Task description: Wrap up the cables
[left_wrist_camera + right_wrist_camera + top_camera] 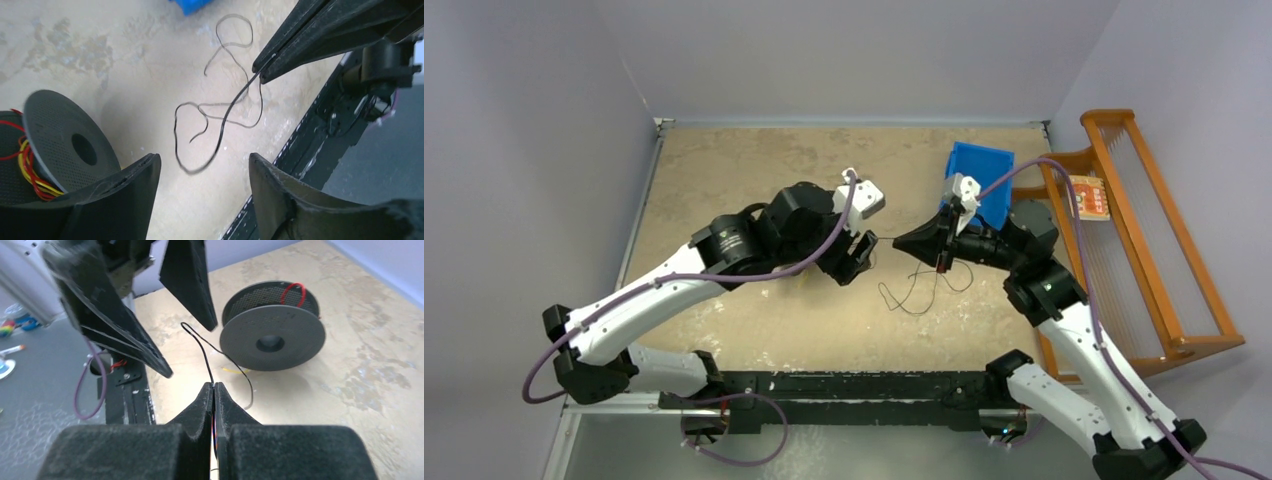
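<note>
Pinching the black strand [224, 122] between its clenched jaws, the right gripper [214, 388] is hanging above the table [125, 60], a little away from the spool [272, 335], on the side of the spool's flat face. The strand is coming out of the fingertips and going down toward the table. There the rest of it is lying in loose loops near the spool, not wound on it. The spool seems to be standing on its edge, and its round flange with the centre hole is facing the right gripper. The red and yellow strands [31, 175] are sitting on the core of the spool, between the two flanges, and one red loop is sticking out over the far flange. The left gripper [204, 159] is hovering high above the spool with its jaws released and wide apart, and it is grasping nothing. Its fingers are well above the spool's flange, not touching it
</note>
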Motion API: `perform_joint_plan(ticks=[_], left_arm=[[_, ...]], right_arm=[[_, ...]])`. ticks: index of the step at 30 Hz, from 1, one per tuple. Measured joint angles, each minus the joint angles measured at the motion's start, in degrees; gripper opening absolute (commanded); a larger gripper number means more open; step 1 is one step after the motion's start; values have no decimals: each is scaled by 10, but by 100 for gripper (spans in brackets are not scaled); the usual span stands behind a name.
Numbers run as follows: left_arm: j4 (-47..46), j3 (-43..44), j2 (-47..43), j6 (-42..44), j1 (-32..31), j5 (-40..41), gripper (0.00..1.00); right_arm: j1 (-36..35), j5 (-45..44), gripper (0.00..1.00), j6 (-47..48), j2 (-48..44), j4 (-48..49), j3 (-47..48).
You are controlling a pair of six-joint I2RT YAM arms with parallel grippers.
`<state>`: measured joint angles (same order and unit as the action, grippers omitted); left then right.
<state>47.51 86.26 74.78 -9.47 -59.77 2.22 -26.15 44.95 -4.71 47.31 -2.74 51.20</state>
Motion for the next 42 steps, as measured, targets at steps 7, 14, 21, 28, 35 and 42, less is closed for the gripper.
perform_joint_plan(ticks=[7,14,21,28,35,42], left_arm=[[-93,-55,-83,-50,0,51,71],[-186,-156,-153,-110,0,83,71],[-278,-246,-177,-161,0,86,70],[-389,-307,-179,-209,0,87,66],[-468,-314,-167,-233,0,87,61],[-507,-314,-148,-241,0,87,51]], right_arm=[[0,-85,0,-40,-48,3,1],[0,-130,0,-79,-62,31,2],[0,-140,0,-120,-63,69,3],[0,-117,0,-158,-66,109,4],[0,-80,0,-180,-73,125,7],[0,-40,0,-192,-77,131,13]])
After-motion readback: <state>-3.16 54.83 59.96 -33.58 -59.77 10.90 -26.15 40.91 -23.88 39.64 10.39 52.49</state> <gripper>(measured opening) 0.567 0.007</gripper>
